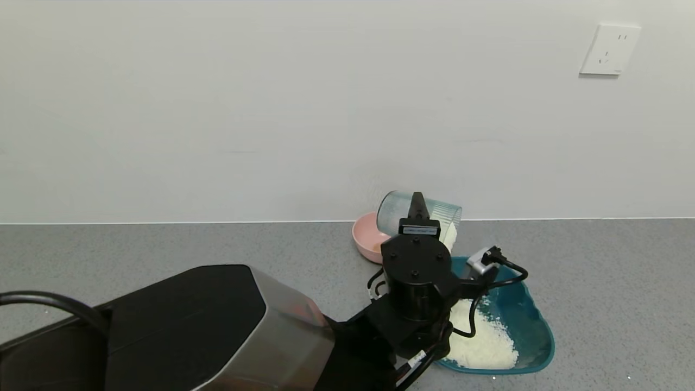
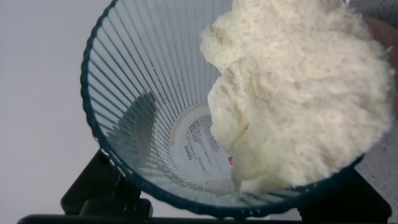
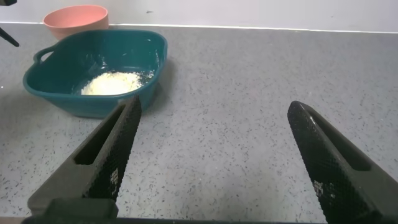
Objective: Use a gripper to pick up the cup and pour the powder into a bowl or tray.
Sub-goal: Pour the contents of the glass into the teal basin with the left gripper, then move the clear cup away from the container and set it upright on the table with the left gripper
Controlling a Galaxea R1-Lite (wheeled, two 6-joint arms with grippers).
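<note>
Powder (image 2: 298,93) slides toward the tipped cup (image 1: 418,214) rim; my left end effector (image 1: 417,217) is clamped on it above the teal tray (image 1: 535,320). I'd roll slowly, mouth over the tray. Right end effector (image 3: 214,155) idles apart.

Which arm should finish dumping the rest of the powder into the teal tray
Left. The left gripper holds the cup tipped over the tray, powder at its mouth. The right gripper is open and apart.

White wall (image 1: 271,108) (one socket (image 1: 609,49)), grey speckled counter (image 1: 624,282).
</note>
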